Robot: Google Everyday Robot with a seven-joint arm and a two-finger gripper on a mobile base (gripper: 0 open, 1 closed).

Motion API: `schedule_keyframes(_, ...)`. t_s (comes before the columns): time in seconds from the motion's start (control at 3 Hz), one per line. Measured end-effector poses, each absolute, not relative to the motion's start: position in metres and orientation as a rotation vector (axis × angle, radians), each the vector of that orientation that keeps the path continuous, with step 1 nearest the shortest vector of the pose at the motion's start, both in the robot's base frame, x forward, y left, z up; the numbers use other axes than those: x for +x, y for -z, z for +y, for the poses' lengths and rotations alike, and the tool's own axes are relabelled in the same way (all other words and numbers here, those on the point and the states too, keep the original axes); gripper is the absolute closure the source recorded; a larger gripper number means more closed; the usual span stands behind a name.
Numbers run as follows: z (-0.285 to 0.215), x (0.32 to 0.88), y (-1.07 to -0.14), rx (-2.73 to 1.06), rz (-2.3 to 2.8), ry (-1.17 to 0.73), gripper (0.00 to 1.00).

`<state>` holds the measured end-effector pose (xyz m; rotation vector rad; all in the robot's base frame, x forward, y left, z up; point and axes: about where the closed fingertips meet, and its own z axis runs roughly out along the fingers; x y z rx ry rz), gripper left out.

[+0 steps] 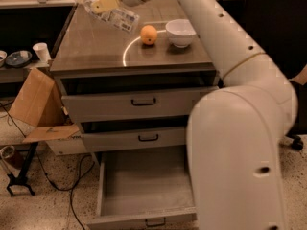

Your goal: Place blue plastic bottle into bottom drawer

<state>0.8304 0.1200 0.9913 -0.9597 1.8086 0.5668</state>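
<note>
pincer [106, 4]: high over the far left of the tabletop [96, 49], clamped on the bottle [122, 18]
bottle: in the pincer, tilted, clear of the tabletop
orange [148, 34]: right of the pincer and lower, on the tabletop
bowl [181, 32]: just right of the orange
bottom drawer [144, 188]: far below the pincer, pulled open
</note>
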Motion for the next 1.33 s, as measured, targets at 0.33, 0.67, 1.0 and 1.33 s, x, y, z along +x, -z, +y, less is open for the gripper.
schedule_keyframes(0.33,0.091,0.801,-0.995,-0.949,1.825,-0.586,1.00)
schedule_keyframes(0.67,0.059,0.765,-0.985,-0.972,1.866,-0.585,1.00)
schedule_keyframes(1.0,0.044,0.745,-0.964,-1.009,1.893,-0.614,1.00)
schedule_keyframes(1.33,0.027,0.732,-0.909,-1.039,1.940,-0.639,1.00)
